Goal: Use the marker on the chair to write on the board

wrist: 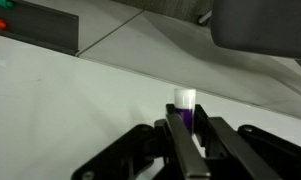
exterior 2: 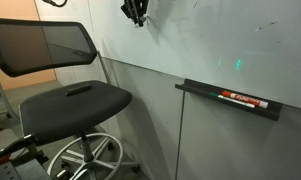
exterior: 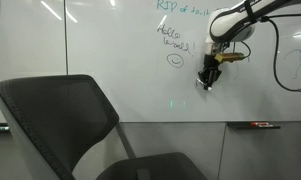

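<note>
Marker [wrist: 184, 101] sits pinched in the tool [wrist: 185, 126], up at the board [exterior: 110, 40] and well away from the chair [exterior: 60, 110].

By size, the board comes first: a glossy white surface that fills the background in both exterior views. In an exterior view it carries green and dark handwriting [exterior: 176, 42] with a small smiley face [exterior: 175, 60] beneath it. A grey rail [exterior: 190, 124] runs along its lower edge.

The chair stands in front of the board with its broad dark backrest [exterior 2: 42, 45] upright and a small dark object on its dark seat [exterior 2: 75, 100].

The robot arm [exterior: 252, 18] reaches in from the upper right of an exterior view and bends down toward the board.

A dark tray [exterior 2: 230, 101] is fixed to the wall below the board, and a red-and-white marker and a green one lie in it.

The tool [exterior: 208, 78] hangs just right of the smiley face and points down along the board. It also shows at the top edge of an exterior view [exterior 2: 136, 14]. In the wrist view its two dark fingers [wrist: 173, 135] are clenched on the marker from either side.

The marker shows a purple body between the fingers and a white end that sticks out. Whether that end touches the surface cannot be told.
</note>
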You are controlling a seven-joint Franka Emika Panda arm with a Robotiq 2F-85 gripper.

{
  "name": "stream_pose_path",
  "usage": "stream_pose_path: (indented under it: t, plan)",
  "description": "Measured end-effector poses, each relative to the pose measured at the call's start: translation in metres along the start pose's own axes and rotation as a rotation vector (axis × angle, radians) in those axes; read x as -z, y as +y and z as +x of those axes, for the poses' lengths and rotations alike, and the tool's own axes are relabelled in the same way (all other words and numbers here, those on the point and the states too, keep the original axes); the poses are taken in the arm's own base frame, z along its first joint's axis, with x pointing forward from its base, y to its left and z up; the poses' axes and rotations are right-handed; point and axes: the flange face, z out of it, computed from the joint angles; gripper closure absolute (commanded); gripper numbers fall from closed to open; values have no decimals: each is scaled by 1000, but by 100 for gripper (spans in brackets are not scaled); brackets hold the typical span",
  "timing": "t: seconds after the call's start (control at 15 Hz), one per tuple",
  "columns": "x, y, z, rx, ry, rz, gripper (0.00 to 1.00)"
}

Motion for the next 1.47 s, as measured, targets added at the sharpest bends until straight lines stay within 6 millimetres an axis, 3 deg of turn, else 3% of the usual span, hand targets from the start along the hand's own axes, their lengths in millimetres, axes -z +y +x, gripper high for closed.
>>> stream_pose_path:
  t: [0.67, 1.13, 1.47]
  plan:
    - [18, 13, -49, 74, -135, 75, 89]
    - [-13, 15, -47, 75, -180, 78, 89]
    - [-40, 15, -34, 77, -169, 71, 89]
